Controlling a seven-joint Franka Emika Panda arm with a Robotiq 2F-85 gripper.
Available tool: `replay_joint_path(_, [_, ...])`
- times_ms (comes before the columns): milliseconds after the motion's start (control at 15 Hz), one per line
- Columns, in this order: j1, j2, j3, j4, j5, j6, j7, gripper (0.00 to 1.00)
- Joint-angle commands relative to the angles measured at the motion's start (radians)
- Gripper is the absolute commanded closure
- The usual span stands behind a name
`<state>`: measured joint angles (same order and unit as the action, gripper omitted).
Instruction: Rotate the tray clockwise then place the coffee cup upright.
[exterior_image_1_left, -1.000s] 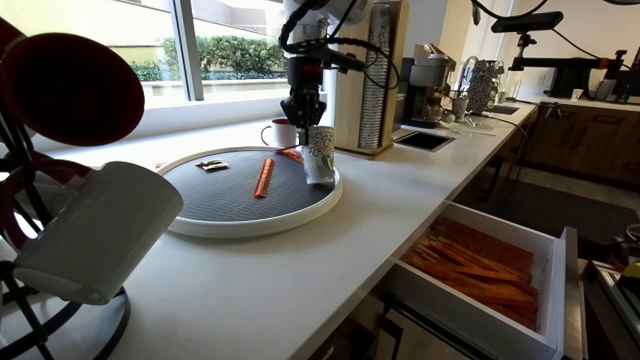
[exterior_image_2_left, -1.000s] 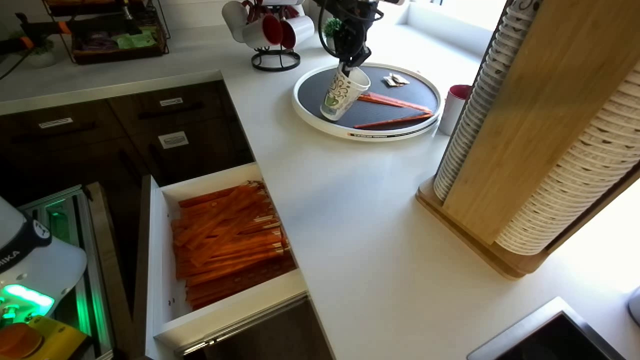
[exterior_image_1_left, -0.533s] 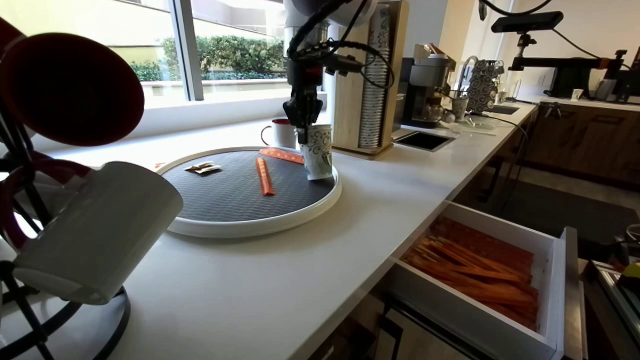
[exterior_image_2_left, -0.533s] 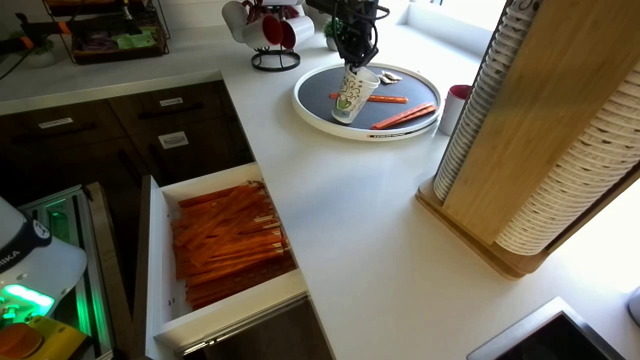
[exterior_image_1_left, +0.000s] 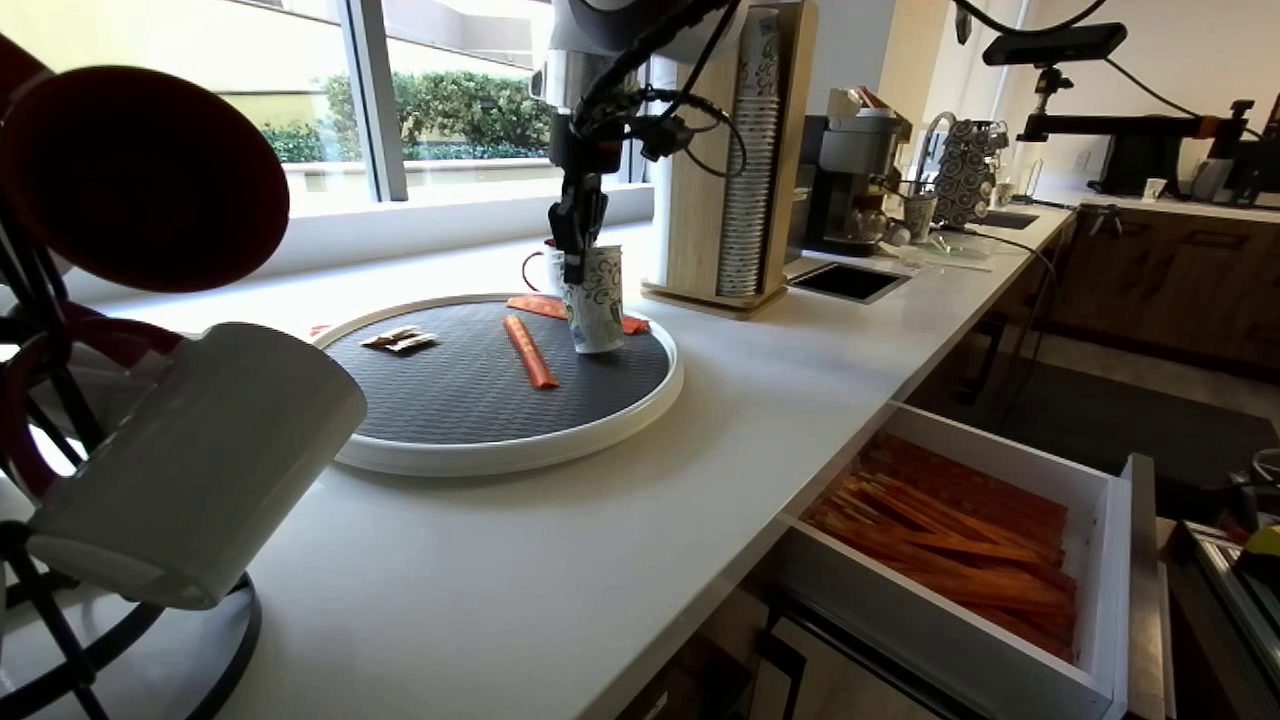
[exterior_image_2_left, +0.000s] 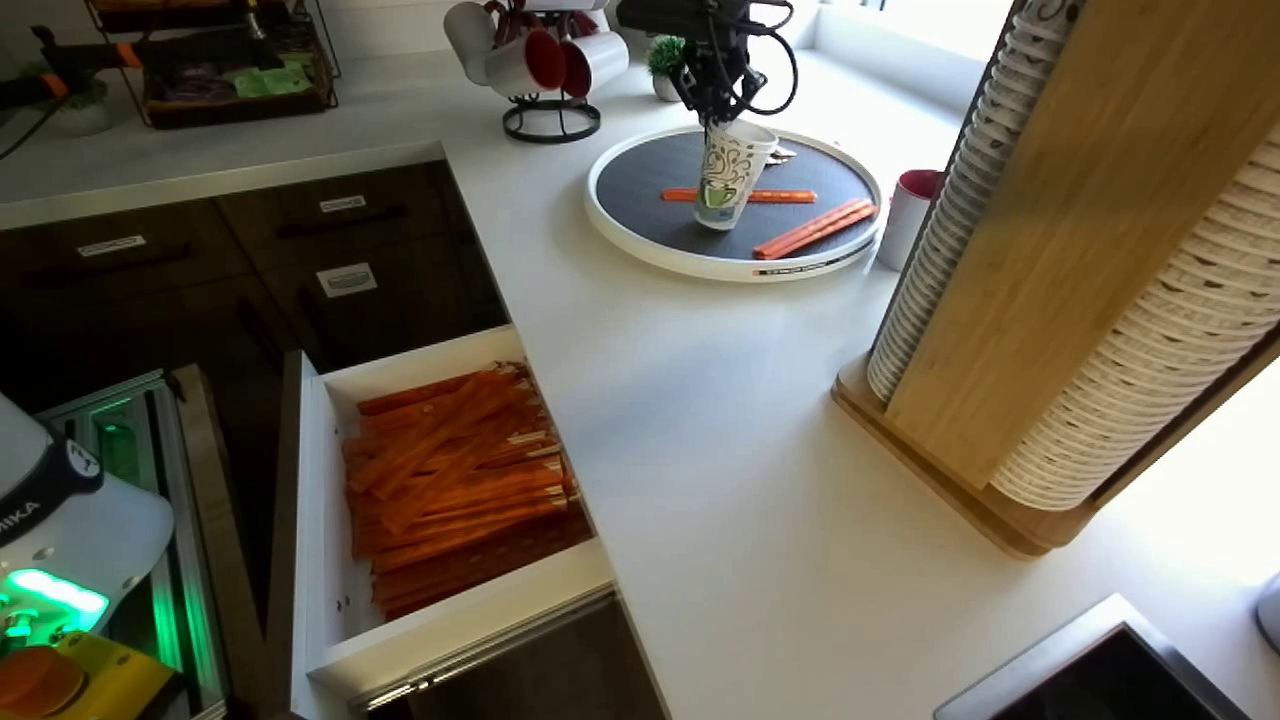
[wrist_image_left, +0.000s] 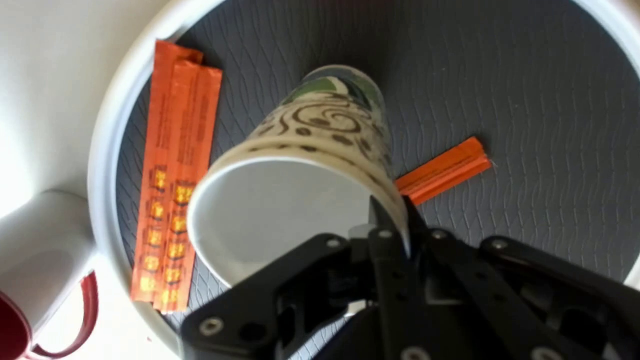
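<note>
Wrist view: cup (wrist_image_left: 300, 175) in end effector (wrist_image_left: 392, 212)

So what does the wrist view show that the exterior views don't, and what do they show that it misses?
Only the wrist view clearly shows a fingertip inside the coffee cup and yellow print on the paired orange packets. Only the exterior views show the open drawer, hanging mugs and wooden cup holder. All share the coffee cup, the tray, those packets, the jaws at the cup's rim and the mug beside the tray.
</note>
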<state>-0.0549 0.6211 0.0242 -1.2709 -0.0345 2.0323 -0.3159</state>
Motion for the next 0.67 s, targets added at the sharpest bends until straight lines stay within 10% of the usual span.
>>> replay_joint_path(0, [0.031,-0.052,-0.011,-0.071,-0.111,0.096,-0.076,0.99])
replay_joint_path(600, [0.030,-0.030,0.072,-0.028,-0.116,0.268,-0.291,0.94])
